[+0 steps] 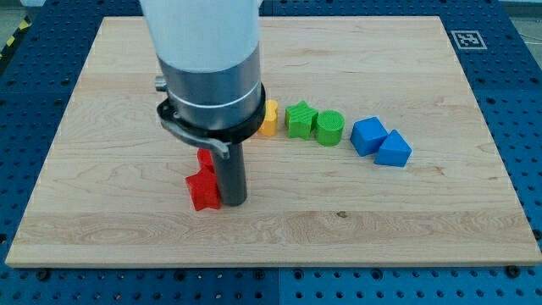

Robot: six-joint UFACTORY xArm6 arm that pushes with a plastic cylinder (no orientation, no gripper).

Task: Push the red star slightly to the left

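A pale wooden board [279, 229] fills most of the view, resting on a blue perforated table [521, 102], with a small black-and-white marker tag [467, 38] at the board's top right corner.

Over the board hangs the arm's wide white and grey cylindrical body [207, 63], coming straight down from the view's top. Below its dark collar the straight dark rod stands upright, and my tip [233, 203] sits on the wood. It holds nothing; it is a bare rod end pressed right against the right side of a red block.

I count seven blocks. Two are blue: a blue cube-like block [368, 135] and a blue wedge-shaped block [394, 150], touching each other at the right. Two are green: a green star-like block [300, 119] and a green cylinder [329, 128], side by side near the middle. One is a yellow-orange block [268, 118], half hidden behind the arm, shape unclear. Two are red: the red star [203, 191] touching the rod's left side, and just above it another red block [204, 158], mostly hidden by the rod, shape unclear.
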